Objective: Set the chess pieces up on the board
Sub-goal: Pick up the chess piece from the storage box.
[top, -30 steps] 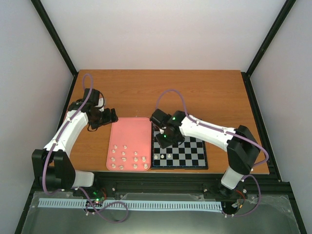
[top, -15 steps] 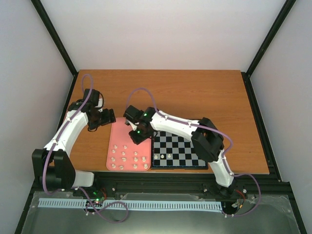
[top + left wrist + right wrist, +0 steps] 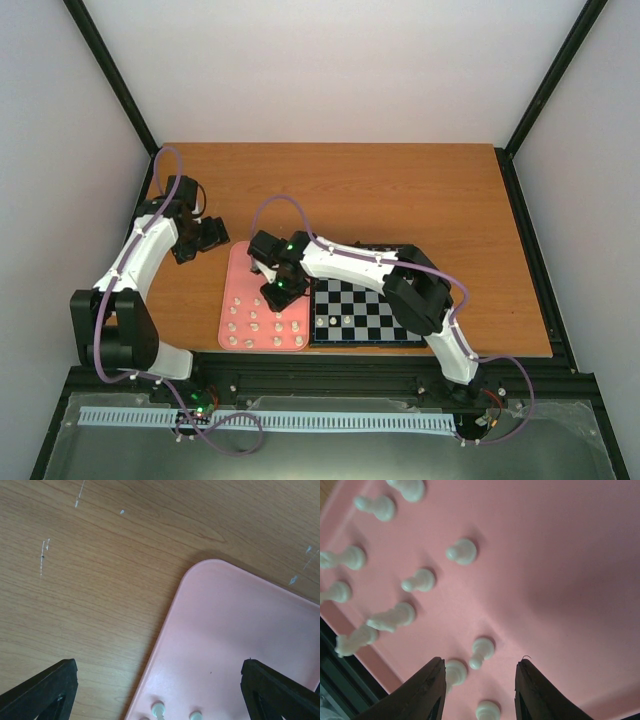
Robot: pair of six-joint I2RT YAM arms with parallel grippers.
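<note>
Hovering spread and empty over the pink tray (image 3: 238,280), the right gripper (image 3: 282,291) has 1 white pawn (image 3: 481,652) just above the gap between its jaws in the wrist view, 2 other pieces showing in that gap, the rest scattered left and upper left, and the board (image 3: 390,312) lying right of the tray.

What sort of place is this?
Likely a robotics test cell: a left arm and right arm at a wooden table, white walls in a black frame, and a chessboard beside a pink tray of chess pieces.
</note>
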